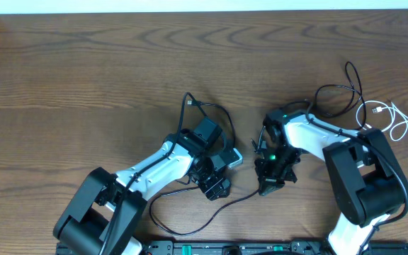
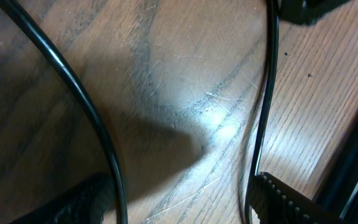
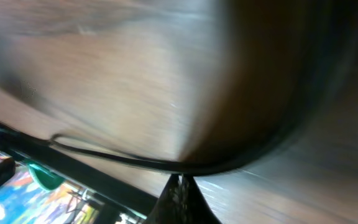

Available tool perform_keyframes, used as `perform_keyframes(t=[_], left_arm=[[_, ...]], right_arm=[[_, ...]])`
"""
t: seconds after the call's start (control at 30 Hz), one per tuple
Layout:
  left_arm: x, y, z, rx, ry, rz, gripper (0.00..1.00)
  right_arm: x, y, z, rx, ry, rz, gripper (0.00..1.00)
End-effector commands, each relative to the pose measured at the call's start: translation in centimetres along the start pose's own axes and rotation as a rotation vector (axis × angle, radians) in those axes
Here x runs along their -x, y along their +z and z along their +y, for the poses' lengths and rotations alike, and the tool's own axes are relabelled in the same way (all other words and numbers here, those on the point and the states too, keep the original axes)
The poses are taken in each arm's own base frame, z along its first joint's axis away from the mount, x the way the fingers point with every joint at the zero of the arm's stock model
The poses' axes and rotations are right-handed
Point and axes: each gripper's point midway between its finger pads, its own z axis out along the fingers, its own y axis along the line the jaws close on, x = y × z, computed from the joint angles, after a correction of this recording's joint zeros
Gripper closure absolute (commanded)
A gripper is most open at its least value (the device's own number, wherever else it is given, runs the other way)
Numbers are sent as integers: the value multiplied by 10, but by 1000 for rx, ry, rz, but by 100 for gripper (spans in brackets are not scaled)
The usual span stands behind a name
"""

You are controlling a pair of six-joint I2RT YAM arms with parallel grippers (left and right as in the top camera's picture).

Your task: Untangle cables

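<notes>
Overhead, right jaws clenched a black cord point(image 3: 229, 165) near the bench's point(image 1: 83, 85) front edge; left jaws stood released.

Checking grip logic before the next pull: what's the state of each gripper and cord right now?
left gripper: open, holding nothing
right gripper: shut on long black cord
long black cord: slack, curving away from the right gripper
white cord: loose, coiled, untouched
looped black cord: loose, untouched, beside the white cord

Far tabletop point(image 1: 83, 64) lies open; black cords point(image 1: 218, 108) crowd the middle.
</notes>
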Motion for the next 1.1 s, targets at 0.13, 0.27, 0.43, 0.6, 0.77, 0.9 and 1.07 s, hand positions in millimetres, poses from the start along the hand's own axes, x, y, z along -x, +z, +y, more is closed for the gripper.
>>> perform_keyframes(t=[0.13, 0.27, 0.43, 0.6, 0.77, 0.9, 1.07], left_arm=[[-38, 22, 9, 26, -55, 127, 24], [-38, 22, 9, 26, -55, 127, 24], [-38, 22, 9, 26, -59, 127, 24], [-37, 22, 9, 27, -74, 126, 25], [-34, 23, 11, 34, -89, 112, 35], [-32, 23, 15, 56, -102, 104, 40], [-31, 20, 36, 179, -176, 100, 46]], right_arm=[[40, 14, 4, 19, 107, -159, 99], [68, 8, 6, 30, 177, -275, 99], [87, 1, 2, 13, 241, -366, 99], [94, -1, 5, 25, 231, -395, 99], [97, -3, 7, 35, 237, -408, 99], [104, -6, 11, 56, 241, -437, 99], [115, -12, 18, 88, 236, -483, 99]])
